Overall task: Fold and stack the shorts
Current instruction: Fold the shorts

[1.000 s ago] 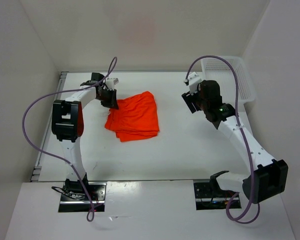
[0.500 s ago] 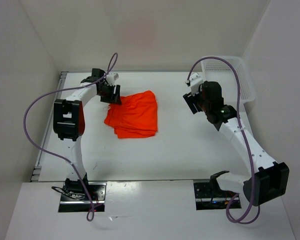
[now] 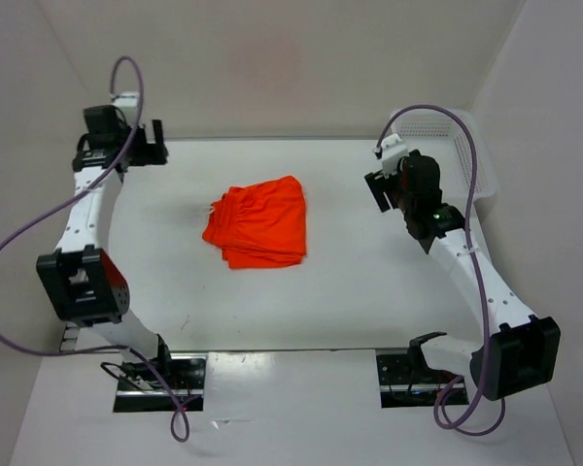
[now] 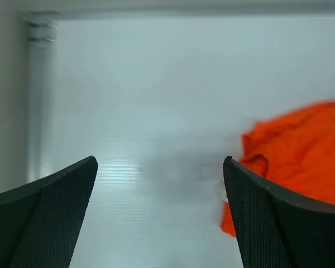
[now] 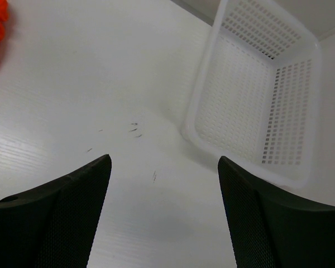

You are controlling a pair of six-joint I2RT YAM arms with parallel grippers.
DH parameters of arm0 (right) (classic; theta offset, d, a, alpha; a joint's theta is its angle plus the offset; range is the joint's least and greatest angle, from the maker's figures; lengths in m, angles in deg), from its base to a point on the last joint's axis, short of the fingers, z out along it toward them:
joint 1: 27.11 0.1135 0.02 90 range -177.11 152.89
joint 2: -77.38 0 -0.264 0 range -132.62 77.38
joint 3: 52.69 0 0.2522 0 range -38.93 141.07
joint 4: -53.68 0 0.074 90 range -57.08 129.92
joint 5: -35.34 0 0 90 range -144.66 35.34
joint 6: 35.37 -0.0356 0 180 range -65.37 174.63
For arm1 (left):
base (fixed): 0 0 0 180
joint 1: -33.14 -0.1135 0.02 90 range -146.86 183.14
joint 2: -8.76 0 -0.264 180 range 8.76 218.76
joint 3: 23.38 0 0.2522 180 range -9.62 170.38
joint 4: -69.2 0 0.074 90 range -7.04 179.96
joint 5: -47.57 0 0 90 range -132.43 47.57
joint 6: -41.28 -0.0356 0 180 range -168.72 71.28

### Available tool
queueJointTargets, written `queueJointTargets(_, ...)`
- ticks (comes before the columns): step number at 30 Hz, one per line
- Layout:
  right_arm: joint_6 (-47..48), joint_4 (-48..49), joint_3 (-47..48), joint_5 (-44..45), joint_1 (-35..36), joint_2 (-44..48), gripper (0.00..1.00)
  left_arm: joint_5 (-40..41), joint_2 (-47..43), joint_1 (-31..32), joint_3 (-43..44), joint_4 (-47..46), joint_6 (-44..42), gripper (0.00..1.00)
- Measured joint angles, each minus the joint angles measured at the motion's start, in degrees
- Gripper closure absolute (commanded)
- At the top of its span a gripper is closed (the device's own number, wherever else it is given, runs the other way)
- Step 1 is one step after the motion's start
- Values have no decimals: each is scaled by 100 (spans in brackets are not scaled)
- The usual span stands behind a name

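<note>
While both stand released and empty, the left hand [image 3: 158, 146] hangs left of and beyond the shorts [image 3: 259, 225], well apart, with its fingers [image 4: 44, 223] spread wide over bare bench [image 3: 350, 291]. Right hand [image 3: 377, 189] hangs right of the shorts, also well apart, fingers wide. The shorts lie folded in a flat orange-red pile on the bench. White mesh basket [image 3: 462, 146] sits far right of the shorts, past the right hand.
</note>
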Motion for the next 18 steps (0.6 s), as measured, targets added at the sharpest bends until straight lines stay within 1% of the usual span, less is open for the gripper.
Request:
queueJointTargets(4, 0, 140, -256, 50, -68, 35, 17, 704, -841, -522, -186, -234, -4, 0)
queueJointTargets(7, 0, 164, -391, 52, -68, 37, 17, 837, -1156, -730, -647, -302, -7, 0)
queueJointTargets(12, 4, 232, -481, 46, -68, 74, 16, 848, -1078, -994, -1167, -164, -7, 0)
queueJointTargets(18, 4, 304, -675, 44, -68, 254, 16, 874, -1071, -1067, -1211, -166, -7, 0)
